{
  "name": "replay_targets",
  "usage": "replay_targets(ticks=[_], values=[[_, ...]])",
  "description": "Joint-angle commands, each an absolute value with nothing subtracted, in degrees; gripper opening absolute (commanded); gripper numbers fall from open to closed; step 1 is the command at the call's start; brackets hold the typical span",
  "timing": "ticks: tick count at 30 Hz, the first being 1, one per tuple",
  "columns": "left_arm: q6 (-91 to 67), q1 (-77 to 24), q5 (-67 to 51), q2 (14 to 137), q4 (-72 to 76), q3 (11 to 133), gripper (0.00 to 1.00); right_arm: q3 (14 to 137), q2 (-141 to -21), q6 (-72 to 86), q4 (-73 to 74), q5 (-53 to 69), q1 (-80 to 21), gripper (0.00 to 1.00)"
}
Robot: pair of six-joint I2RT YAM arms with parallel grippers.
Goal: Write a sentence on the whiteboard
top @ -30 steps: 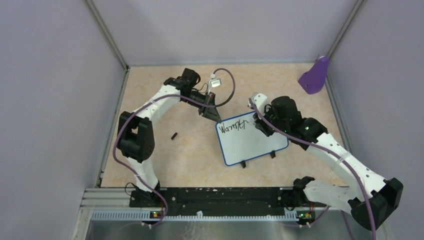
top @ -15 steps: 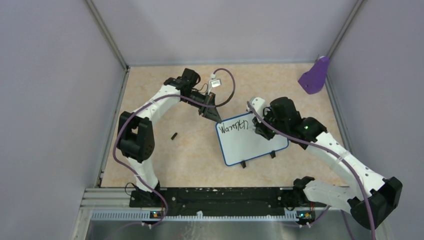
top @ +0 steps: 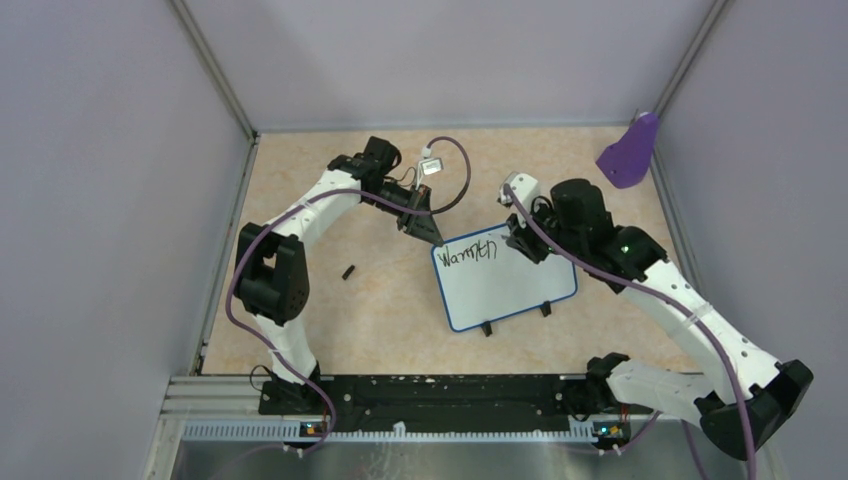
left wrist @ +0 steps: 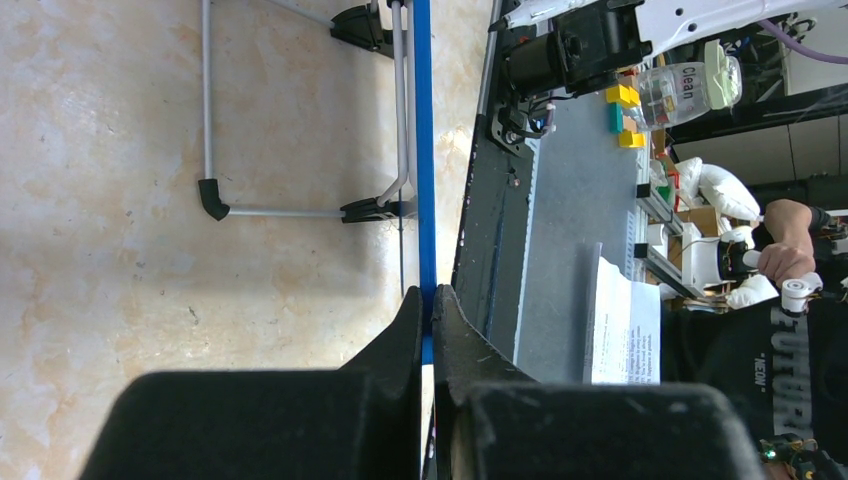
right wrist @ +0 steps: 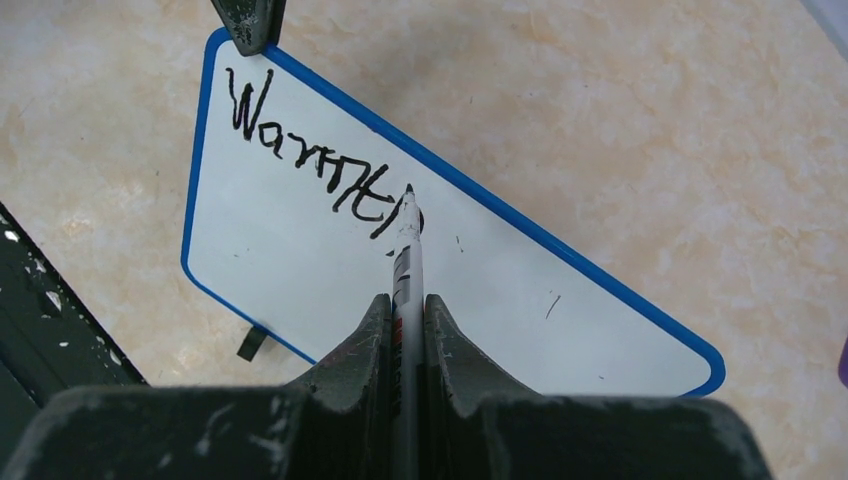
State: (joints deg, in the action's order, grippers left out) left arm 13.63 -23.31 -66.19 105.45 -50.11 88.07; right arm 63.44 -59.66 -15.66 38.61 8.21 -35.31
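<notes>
The whiteboard (top: 510,290) is propped on a legged stand on the table (top: 380,310), straight below the right gripper (right wrist: 405,305) and stretching away from the left gripper's (left wrist: 428,305) tips. Its white, blue-rimmed face carries the sentence (right wrist: 310,155), a single scrawled black word reading roughly "Warmth", along the far edge. The right gripper is clenched on a marker (right wrist: 405,250), whose tip hovers off the board near the last letter; that arm bends in from the right, wrist pitched down. The left gripper pinches the board's rim at a corner, its arm arched in from the left.
</notes>
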Motion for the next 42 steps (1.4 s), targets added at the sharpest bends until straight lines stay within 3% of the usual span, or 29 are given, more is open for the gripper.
replay_targets(ticks=[1, 15, 21, 25, 29, 36, 42], values=[[15.4, -24.69, -64.26, 106.42, -50.83, 89.12, 0.0, 63.57, -59.05, -14.33, 39.02, 10.44, -33.34, 0.0], [22.65, -24.6, -56.27, 112.49, -59.14, 99.37, 0.0, 64.06, -58.42, -17.18, 47.02, 29.88, -22.0, 0.0], [23.58, -24.52, -56.36, 112.98, -60.32, 101.42, 0.0, 59.44, -55.07, -16.23, 43.91, 29.78, -21.11, 0.0], [23.42, -24.57, -58.67, 112.81, -60.52, 101.89, 0.15, 56.86, -53.91, -15.47, 40.48, 26.9, -20.75, 0.0], [23.18, -24.61, -61.24, 112.46, -60.58, 101.95, 0.23, 55.7, -53.07, -14.84, 37.86, 24.34, -20.65, 0.0], [24.15, -24.61, -62.65, 112.4, -61.25, 101.23, 0.23, 55.7, -53.63, -13.06, 34.41, 16.43, -20.49, 0.0], [23.48, -24.77, -63.01, 111.77, -60.39, 101.29, 0.23, 56.45, -53.04, -12.4, 35.61, 19.9, -20.5, 0.0]])
